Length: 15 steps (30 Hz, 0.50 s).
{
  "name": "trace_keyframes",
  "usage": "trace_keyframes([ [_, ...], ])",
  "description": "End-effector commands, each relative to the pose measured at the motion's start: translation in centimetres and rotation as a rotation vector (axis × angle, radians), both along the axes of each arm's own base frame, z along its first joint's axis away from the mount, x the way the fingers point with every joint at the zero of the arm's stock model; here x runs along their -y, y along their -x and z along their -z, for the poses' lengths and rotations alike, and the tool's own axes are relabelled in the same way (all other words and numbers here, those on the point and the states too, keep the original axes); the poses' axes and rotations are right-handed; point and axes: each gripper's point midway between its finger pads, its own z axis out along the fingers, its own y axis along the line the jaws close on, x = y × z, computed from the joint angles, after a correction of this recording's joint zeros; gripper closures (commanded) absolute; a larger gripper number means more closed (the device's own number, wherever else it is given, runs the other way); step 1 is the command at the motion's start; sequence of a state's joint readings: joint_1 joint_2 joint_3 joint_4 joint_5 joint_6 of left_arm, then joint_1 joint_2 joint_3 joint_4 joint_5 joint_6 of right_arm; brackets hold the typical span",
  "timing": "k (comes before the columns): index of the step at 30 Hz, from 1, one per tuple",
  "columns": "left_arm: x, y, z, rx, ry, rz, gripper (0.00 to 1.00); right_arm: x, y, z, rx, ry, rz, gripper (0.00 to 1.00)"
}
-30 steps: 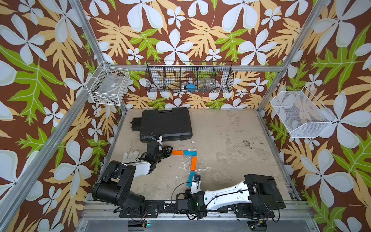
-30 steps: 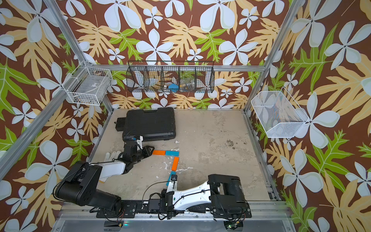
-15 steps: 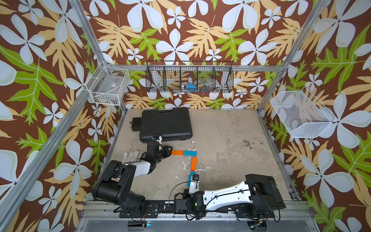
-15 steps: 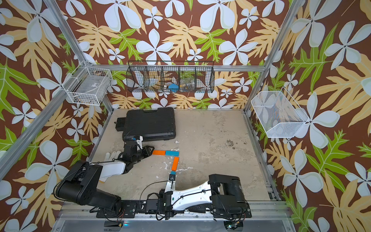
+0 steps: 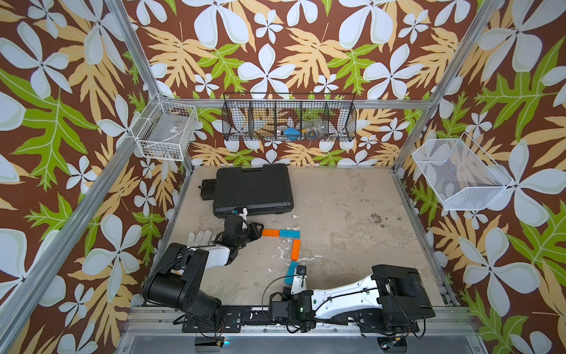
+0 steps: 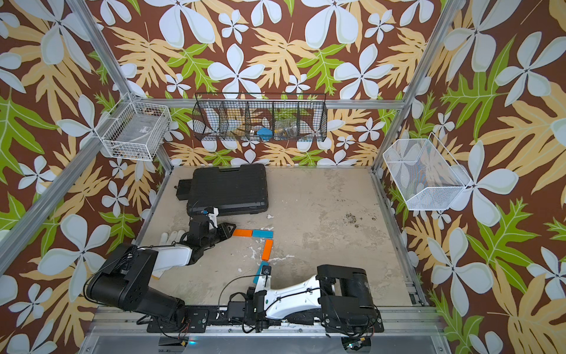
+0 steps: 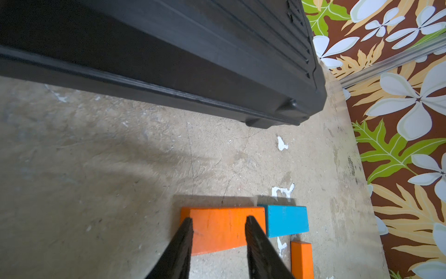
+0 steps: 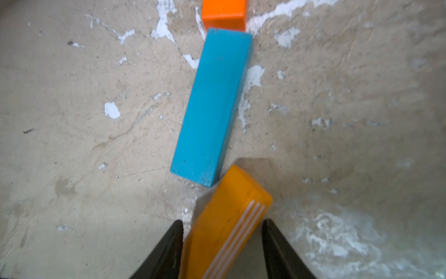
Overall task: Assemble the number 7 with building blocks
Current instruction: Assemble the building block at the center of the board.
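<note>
Right wrist view: the right claw point(image 8: 222, 222) has its two black fingers point(image 8: 169, 251) on either side of the yellow-orange bar point(image 8: 231, 200), which carries white stripes along one side face. One finger lies against it and a slit of the surface point(image 8: 72, 120) shows at the other, so I cannot tell whether it is clamped or loose. That bar's far end sits just beside a corner of the lower blue bar point(image 8: 212, 106). This blue bar lies flat and slightly skewed, its other end meeting the middle orange bar point(image 8: 223, 12).

In the left wrist view the left claw point(image 7: 219, 218) has its jaws apart, tips over the top orange bar point(image 7: 217, 232). That bar lies end to end with the top blue bar point(image 7: 286, 221), and the black case point(image 7: 169, 60) stands beyond.

In both top views the number 7 point(image 5: 296, 249) lies left of the surface's middle. Two bars run across, parallel to the back edge and in front of the case. The stem slants toward the near edge, where the right arm hides the yellow-orange bar. The case fills the back left corner, and a white glove point(image 5: 200, 236) lies at the left edge. A white wire basket point(image 5: 167, 135), a black wire basket point(image 5: 289, 118) and a white mesh basket point(image 5: 456, 174) hang on the walls.
</note>
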<state>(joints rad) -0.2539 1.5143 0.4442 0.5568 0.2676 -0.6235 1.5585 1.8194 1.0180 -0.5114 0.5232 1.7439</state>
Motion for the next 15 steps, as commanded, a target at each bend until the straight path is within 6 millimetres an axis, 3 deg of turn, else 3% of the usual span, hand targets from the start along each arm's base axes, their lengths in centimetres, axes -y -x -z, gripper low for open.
trace_keyframes([
  [1, 0.13, -0.26, -0.38, 0.018, 0.011, 0.005, 0.6, -0.21, 0.24, 0.12, -0.015, 0.011, -0.018, 0.45],
  [15, 0.13, -0.28, -0.39, 0.016, 0.019, 0.006, 0.61, -0.1, 0.54, 0.66, -0.033, 0.02, -0.019, 0.55],
])
